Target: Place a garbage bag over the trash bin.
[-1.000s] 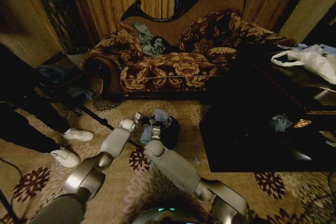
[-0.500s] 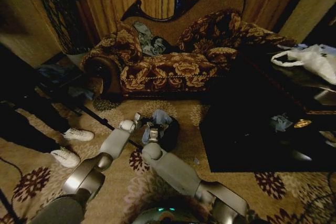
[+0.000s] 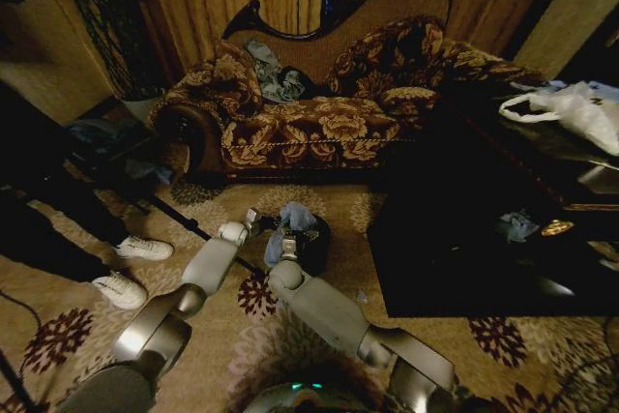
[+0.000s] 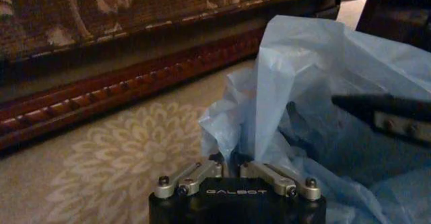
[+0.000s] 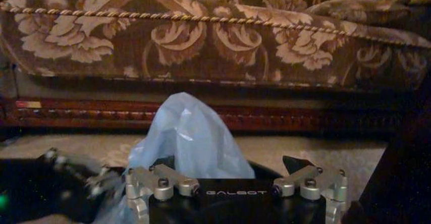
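Note:
The small black trash bin (image 3: 314,247) stands on the carpet in front of the sofa. The pale blue garbage bag (image 3: 293,218) is bunched up over the bin's mouth and rises to a peak. My left gripper (image 3: 254,221) is at the bin's left side and is shut on a fold of the bag's film (image 4: 269,98). From the near side my right gripper (image 3: 288,242) is over the bin. Its fingers (image 5: 297,164) are spread wide, and the garbage bag (image 5: 187,138) stands between them. The bin's rim is mostly hidden under the film.
A floral sofa (image 3: 319,123) with a carved wooden base runs close behind the bin. A low dark table (image 3: 464,239) stands to the right, with a white plastic bag (image 3: 575,108) on its far end. On the left are a person's white shoes (image 3: 131,268) and a floor cable (image 3: 184,220).
My right forearm swung slightly left and came back over the bin. The bag's bunched top shifted a little. The left gripper has kept its hold in nearly the same place.

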Robot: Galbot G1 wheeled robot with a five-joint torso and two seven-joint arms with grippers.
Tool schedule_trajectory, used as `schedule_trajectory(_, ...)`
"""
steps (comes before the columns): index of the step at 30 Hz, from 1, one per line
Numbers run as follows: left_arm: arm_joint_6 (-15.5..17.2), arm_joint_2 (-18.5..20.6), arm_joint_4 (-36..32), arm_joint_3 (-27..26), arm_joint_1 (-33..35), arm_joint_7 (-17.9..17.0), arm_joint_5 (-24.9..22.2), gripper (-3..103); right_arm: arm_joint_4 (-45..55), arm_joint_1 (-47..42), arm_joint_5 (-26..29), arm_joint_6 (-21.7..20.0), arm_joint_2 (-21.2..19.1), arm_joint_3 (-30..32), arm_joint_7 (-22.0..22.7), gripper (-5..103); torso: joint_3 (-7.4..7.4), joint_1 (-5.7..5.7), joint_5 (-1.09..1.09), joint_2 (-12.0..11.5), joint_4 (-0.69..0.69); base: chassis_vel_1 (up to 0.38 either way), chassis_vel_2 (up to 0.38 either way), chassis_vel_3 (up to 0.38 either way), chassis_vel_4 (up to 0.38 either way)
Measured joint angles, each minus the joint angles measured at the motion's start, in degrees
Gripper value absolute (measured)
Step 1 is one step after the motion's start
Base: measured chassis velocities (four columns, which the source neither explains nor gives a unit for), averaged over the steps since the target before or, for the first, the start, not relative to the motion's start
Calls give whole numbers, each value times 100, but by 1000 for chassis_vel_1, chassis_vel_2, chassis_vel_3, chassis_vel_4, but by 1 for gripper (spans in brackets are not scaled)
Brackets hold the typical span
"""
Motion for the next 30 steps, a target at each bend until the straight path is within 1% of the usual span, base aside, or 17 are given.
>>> schedule_trajectory(1,0,0,0,0,0,0,0,10,0,0,0,0,0,0,0,100,0,0,0,0,0,0,0,0,0)
schedule_trajectory(4,-38,13,-37,-21,59,-39,12,26,-112,44,-144,0,0,28,-4,100,0,0,0,0,0,0,0,0,0)
schedule_trajectory(6,-44,16,-44,-25,67,-46,15,26,-134,51,-163,0,0,33,-7,100,0,0,1,0,1,0,0,0,0)
schedule_trajectory(7,-53,22,-79,-43,92,-53,25,36,-192,64,-205,0,0,39,-14,100,0,0,1,0,1,0,0,0,0)
schedule_trajectory(9,-56,27,-105,-56,112,-55,29,36,-243,71,-239,3,0,51,-23,100,0,0,1,0,1,0,0,0,0)
schedule_trajectory(12,-63,37,-191,-90,189,-62,36,53,-473,108,-399,59,-1,155,-73,100,0,0,1,0,1,0,0,0,0)
schedule_trajectory(13,-63,37,-191,-90,189,-62,36,53,-473,108,-399,59,-1,155,-73,100,0,0,1,0,1,0,0,0,0)
schedule_trajectory(14,-67,44,-220,-99,217,-63,37,58,-535,125,-444,88,-1,203,-91,100,0,0,0,0,0,0,0,0,0)
schedule_trajectory(15,-69,51,-246,-103,241,-65,37,58,-563,136,-465,103,-2,236,-104,100,0,0,0,0,-1,0,0,0,0)
schedule_trajectory(16,-72,61,-296,-108,291,-65,37,69,-590,167,-477,118,-2,284,-124,100,0,0,0,0,0,0,0,0,0)
schedule_trajectory(17,-72,61,-296,-108,291,-65,37,69,-590,167,-477,118,-2,284,-124,100,0,0,0,0,0,0,0,0,0)
schedule_trajectory(20,-88,85,-385,-126,393,-65,37,85,-601,265,-475,124,-2,381,-129,100,0,0,0,0,1,0,0,0,0)
schedule_trajectory(21,-88,85,-385,-126,393,-65,37,85,-601,265,-475,124,-2,381,-129,100,0,0,0,0,1,0,0,0,0)
schedule_trajectory(22,-94,91,-413,-132,423,-64,37,90,-570,298,-456,120,-2,387,-116,100,0,0,-1,0,0,0,0,0,0)
schedule_trajectory(23,-94,91,-413,-132,423,-64,37,90,-570,298,-456,120,-2,387,-116,100,0,0,-1,0,0,0,0,0,0)
schedule_trajectory(25,-102,105,-463,-140,467,-60,34,98,-455,329,-392,92,-2,369,-69,100,0,0,-1,0,0,0,0,0,0)
schedule_trajectory(30,-121,153,-543,-168,557,-56,23,100,-284,375,-264,28,-2,294,-6,100,0,0,-1,0,0,0,0,0,0)
